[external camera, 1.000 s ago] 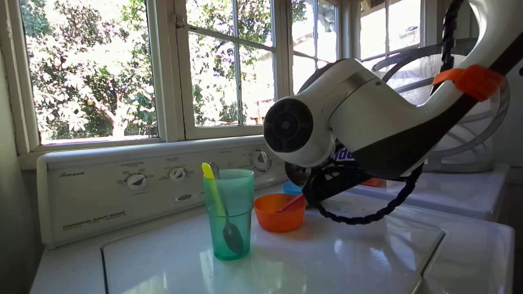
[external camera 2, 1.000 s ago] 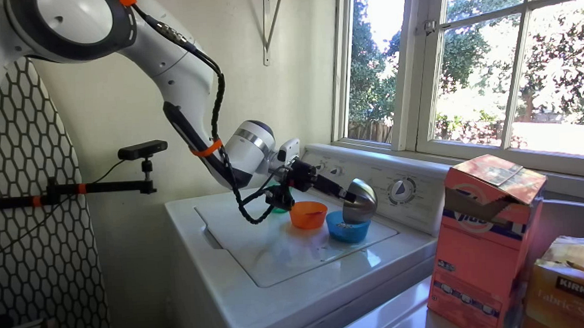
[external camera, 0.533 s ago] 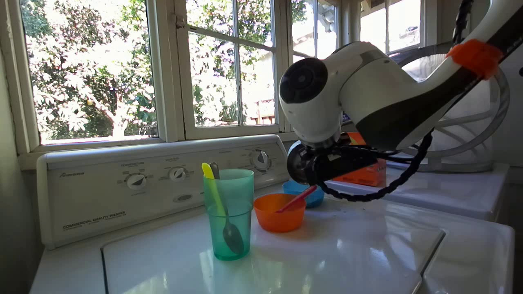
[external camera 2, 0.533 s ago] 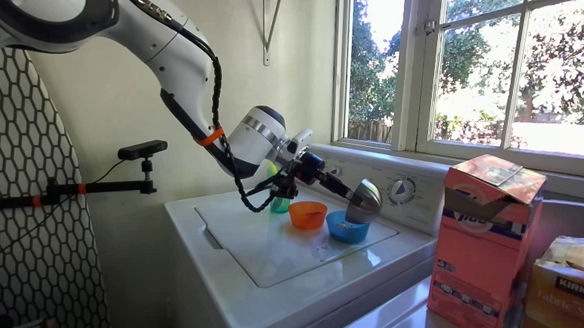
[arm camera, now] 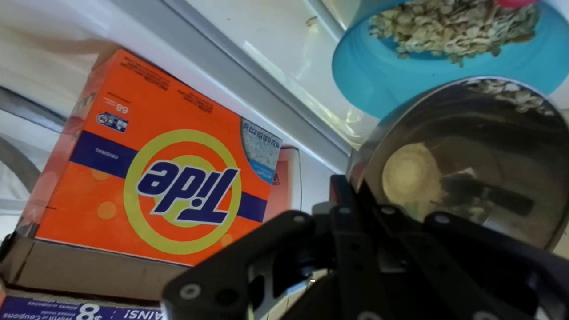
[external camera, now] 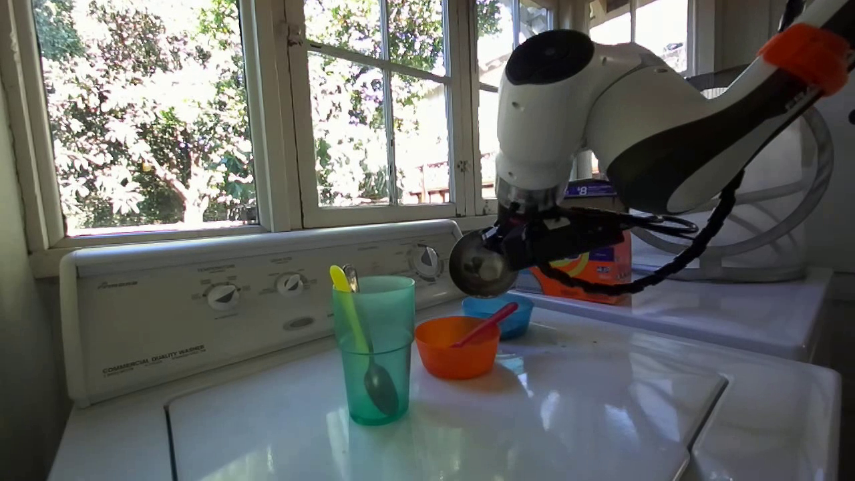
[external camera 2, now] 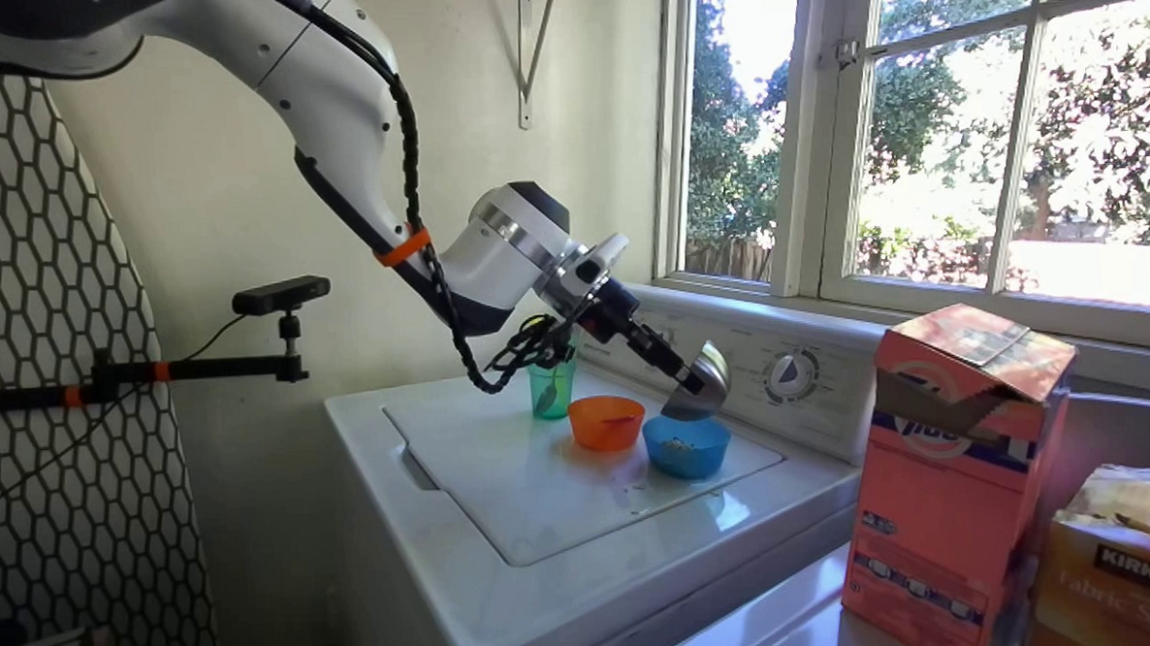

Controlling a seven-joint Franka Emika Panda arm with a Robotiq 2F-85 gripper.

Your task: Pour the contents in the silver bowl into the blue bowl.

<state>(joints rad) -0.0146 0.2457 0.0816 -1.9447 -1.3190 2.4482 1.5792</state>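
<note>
Your fingers (arm camera: 343, 196) were clamped on the silver bowl (arm camera: 478, 138), holding it tilted above the blue bowl (external camera 2: 690, 462), presumably so leftover oats (arm camera: 518, 95) would drop in.

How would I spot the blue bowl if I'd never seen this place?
Find the white washer. On top, beside the orange bowl and below the tilted silver bowl, sits the blue bowl, holding pale flakes. Of the three bowls, only it is blue.

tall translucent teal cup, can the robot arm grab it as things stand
Probably not yet: the jaws are shut on the round shiny silver metal bowl, which would likely need setting down first. The tall translucent teal cup itself stands upright and looks unobstructed in an exterior view.
</note>
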